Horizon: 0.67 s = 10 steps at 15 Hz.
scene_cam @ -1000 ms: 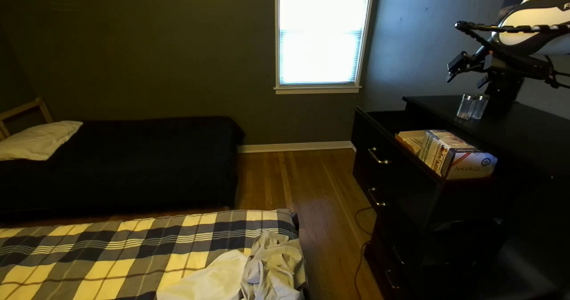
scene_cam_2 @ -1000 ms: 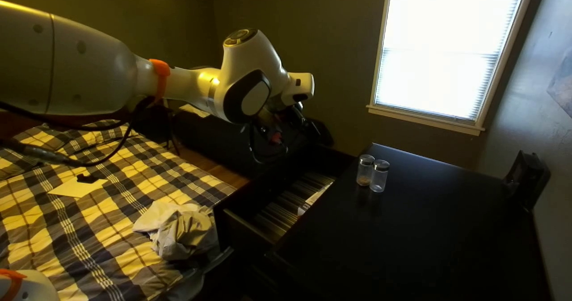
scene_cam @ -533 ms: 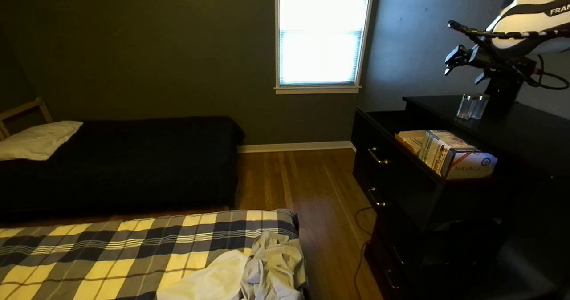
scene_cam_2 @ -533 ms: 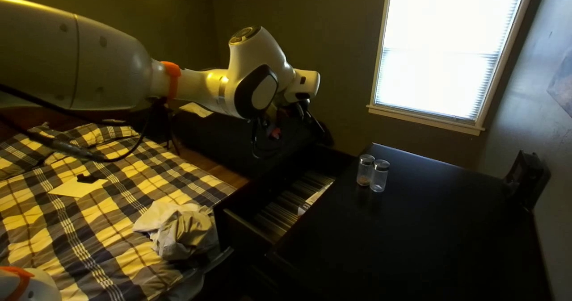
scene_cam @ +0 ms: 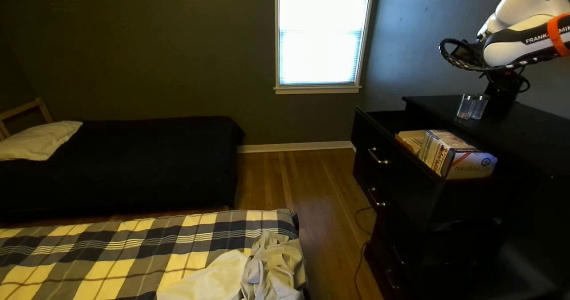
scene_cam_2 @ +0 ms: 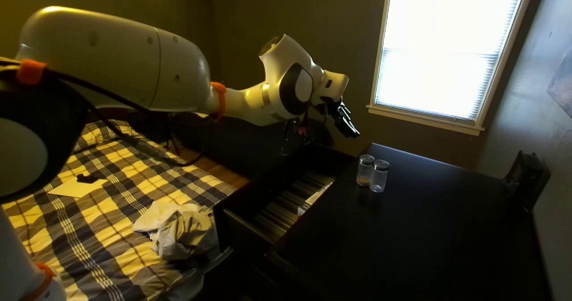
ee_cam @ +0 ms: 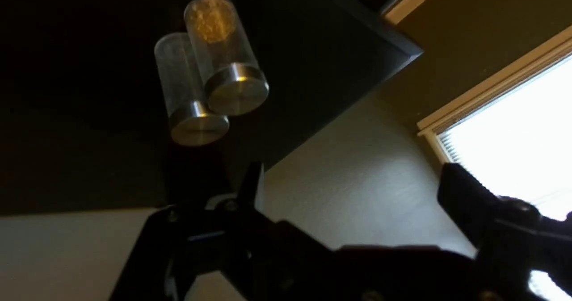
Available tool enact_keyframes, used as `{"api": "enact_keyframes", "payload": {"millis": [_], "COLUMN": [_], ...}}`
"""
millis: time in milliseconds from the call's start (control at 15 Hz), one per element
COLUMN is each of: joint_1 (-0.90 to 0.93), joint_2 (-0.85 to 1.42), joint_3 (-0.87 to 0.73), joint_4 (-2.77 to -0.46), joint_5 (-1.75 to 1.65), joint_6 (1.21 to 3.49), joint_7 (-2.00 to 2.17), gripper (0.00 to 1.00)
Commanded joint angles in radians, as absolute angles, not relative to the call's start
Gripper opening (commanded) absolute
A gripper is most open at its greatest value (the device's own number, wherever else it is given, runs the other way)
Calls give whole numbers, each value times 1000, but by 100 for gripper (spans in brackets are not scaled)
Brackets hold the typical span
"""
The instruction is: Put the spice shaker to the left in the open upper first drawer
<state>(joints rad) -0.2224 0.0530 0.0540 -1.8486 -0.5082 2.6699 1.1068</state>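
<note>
Two clear glass shakers with silver lids stand upright side by side on the black dresser top. One shaker (scene_cam_2: 364, 176) has brown spice at its bottom and also shows in the wrist view (ee_cam: 223, 46). The other shaker (scene_cam_2: 379, 178) looks empty and also shows in the wrist view (ee_cam: 181, 77). My gripper (ee_cam: 355, 169) is open with nothing between its fingers. In an exterior view the gripper (scene_cam_2: 351, 129) hangs above and beyond the shakers, apart from them. The drawer (scene_cam: 401, 166) is pulled open; its side wall (scene_cam_2: 248, 224) shows in an exterior view.
A white box (scene_cam: 472, 164) and upright cases or papers (scene_cam_2: 290, 205) fill part of the drawer. A black device (scene_cam_2: 527, 180) stands at the dresser's wall side. The dresser top (scene_cam_2: 424, 238) surrounds the shakers. A plaid bed (scene_cam_2: 103, 229) lies beside the dresser.
The arm has swung over toward the dresser, bringing the gripper closer to the shakers and turning it. The shakers and the drawer have not moved.
</note>
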Motion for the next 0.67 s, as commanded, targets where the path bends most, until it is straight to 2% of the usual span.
{"api": "enact_keyframes", "payload": {"millis": [0, 333, 600], "joint_1": [-173, -52, 20], "joint_2": [140, 214, 258], "joint_3": [-11, -101, -108], "joint_4": [-1710, -1609, -1600], "joint_5": [-712, -939, -1074], "joint_6": [2585, 2418, 2233], "joint_7": [1374, 1720, 1992], "gripper": [100, 100, 100]}}
